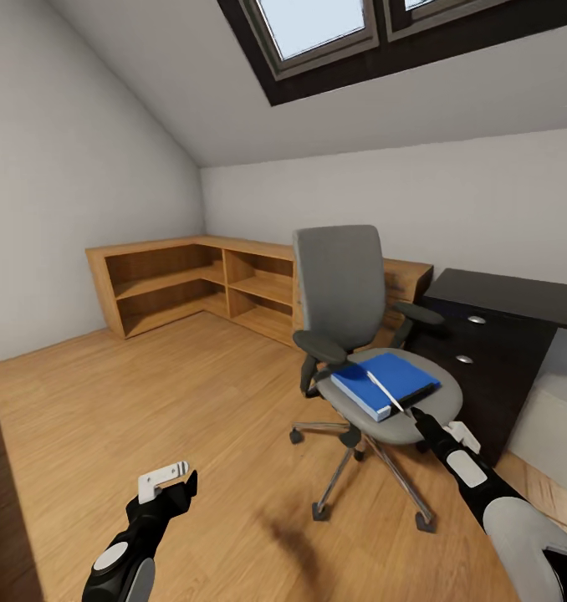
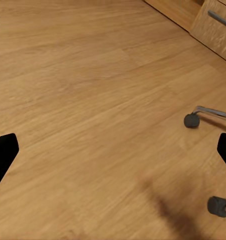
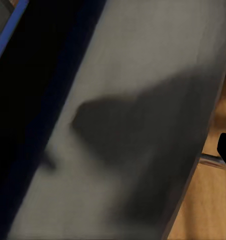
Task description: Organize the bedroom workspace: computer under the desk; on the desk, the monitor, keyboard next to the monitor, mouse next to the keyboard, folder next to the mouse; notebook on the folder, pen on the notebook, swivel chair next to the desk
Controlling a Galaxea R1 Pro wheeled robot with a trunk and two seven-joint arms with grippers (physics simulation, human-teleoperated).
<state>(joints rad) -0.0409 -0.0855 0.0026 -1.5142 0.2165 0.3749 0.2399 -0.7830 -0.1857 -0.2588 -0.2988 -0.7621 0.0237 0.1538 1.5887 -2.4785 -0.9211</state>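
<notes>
Right fingers (image 1: 406, 409) at folder (image 1: 385, 382) — on swivel chair (image 1: 350, 334).

We see a bright blue folder (image 1: 385, 383) with a white page edge on the grey swivel chair (image 1: 350, 322) with black armrests and chrome base, a black desk (image 1: 501, 309) with silver knobs, a warm wood-grain floor (image 2: 93, 100), and black fingers (image 2: 4, 152).
</notes>
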